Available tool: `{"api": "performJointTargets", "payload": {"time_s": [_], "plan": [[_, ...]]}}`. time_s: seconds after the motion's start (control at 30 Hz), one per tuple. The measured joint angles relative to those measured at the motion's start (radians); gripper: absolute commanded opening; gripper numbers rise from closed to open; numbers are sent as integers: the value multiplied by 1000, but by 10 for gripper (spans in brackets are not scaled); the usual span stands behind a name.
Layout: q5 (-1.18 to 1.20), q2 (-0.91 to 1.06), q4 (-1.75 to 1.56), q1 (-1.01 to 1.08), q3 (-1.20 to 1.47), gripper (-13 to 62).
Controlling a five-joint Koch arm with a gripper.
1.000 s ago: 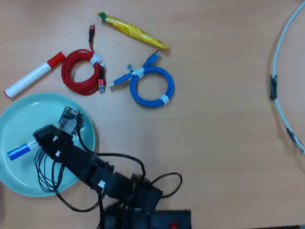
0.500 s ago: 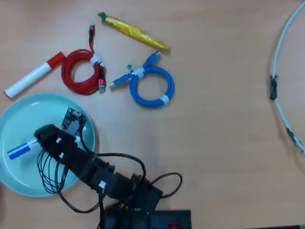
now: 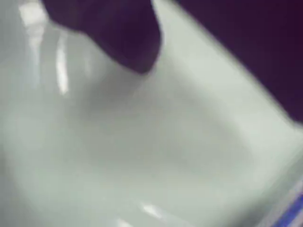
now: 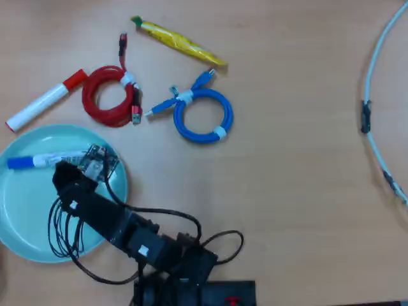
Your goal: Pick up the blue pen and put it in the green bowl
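Observation:
The green bowl (image 4: 29, 210) sits at the left of the overhead view, and its pale inside (image 3: 156, 142) fills the blurred wrist view. The blue pen (image 4: 48, 159) lies flat across the bowl's far part, blue cap to the left. Its right end reaches under my gripper (image 4: 92, 160), which hangs over the bowl. I cannot tell whether the jaws touch the pen. In the wrist view one dark finger (image 3: 118, 33) comes in from the top. A blue-and-white edge (image 3: 294, 212) shows at the bottom right corner.
Beyond the bowl lie a white marker with a red cap (image 4: 44, 99), a coiled red cable (image 4: 111, 95), a coiled blue cable (image 4: 201, 115) and a yellow packet (image 4: 178, 41). A white cable (image 4: 376, 108) runs along the right edge. My arm's base and wires (image 4: 159, 248) are at the bottom.

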Motion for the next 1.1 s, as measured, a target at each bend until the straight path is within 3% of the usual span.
{"api": "performJointTargets", "payload": {"time_s": [0.13,0.27,0.4,0.43,0.5,0.73,1.1], "plan": [[2,67,91,14,-26,433],[2,81,201,26,-169,200],[2,100,247,46,-192,-77],[2,109,249,52,-192,-99],[2,132,252,66,-199,-54],[-61,255,407,213,-245,-62],[-549,327,462,703,-196,-63]]}}
